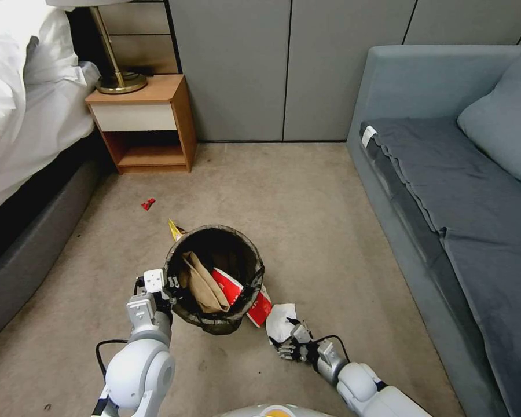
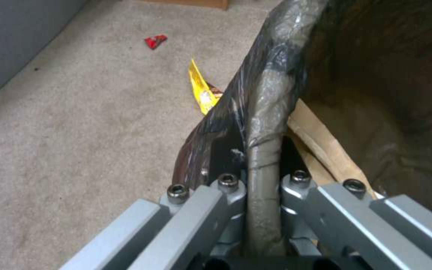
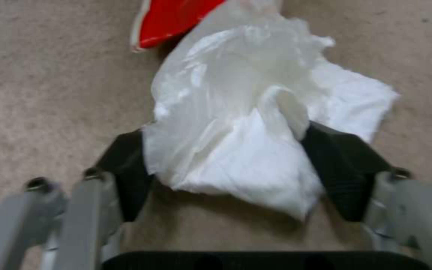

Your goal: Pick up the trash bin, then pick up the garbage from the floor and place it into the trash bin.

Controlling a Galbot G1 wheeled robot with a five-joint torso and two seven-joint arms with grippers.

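The left gripper point(image 2: 263, 195) was pinched on the rim of the trash bin point(image 1: 214, 278), which stood on the carpet with a paper bag point(image 1: 202, 284) already inside. The right gripper point(image 3: 226, 165) sat spread around the white tissue point(image 3: 256, 123) on the floor, not yet squeezing it. Judging by this, the next move called for closing and lifting.

No legible text anywhere.

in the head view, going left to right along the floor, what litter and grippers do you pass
red scrap → left gripper clamped on the trash bin rim → yellow wrapper → red-and-white wrapper → white tissue → right gripper
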